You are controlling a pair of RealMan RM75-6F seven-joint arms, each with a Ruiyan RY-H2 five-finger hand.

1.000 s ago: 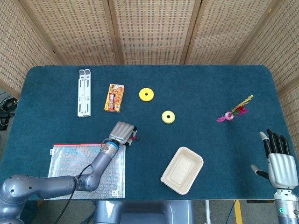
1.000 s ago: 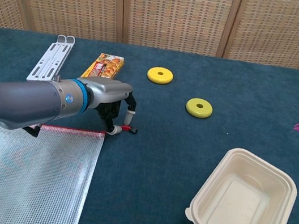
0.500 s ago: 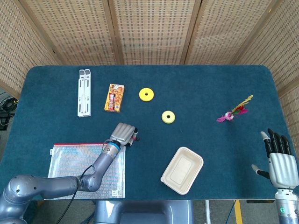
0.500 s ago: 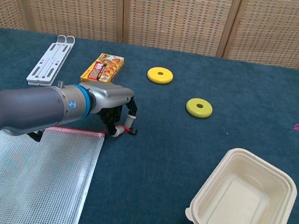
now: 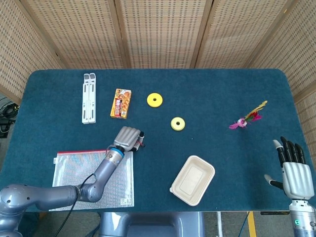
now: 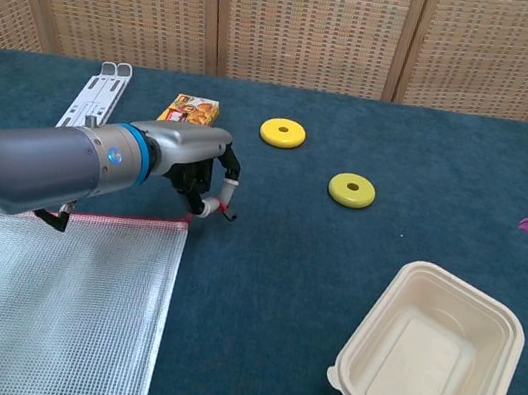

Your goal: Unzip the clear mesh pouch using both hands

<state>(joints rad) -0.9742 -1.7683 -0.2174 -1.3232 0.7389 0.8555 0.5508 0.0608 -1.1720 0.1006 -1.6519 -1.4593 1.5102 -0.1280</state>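
Observation:
The clear mesh pouch with a red zipper strip lies flat at the table's near left; it also fills the lower left of the chest view. My left hand sits at the pouch's top right corner, fingers curled. In the chest view the left hand pinches the small red zipper pull just past the end of the zipper. My right hand hovers off the table's near right corner, far from the pouch, fingers spread and holding nothing. The chest view does not show it.
A white takeaway container sits right of the pouch. Further back are two yellow rings, a snack box and a white folding stand. A feathered shuttlecock lies at the right.
My left hand has risen slightly with the zipper pull, and the pouch has slid slightly away from me. The right hand has barely moved.

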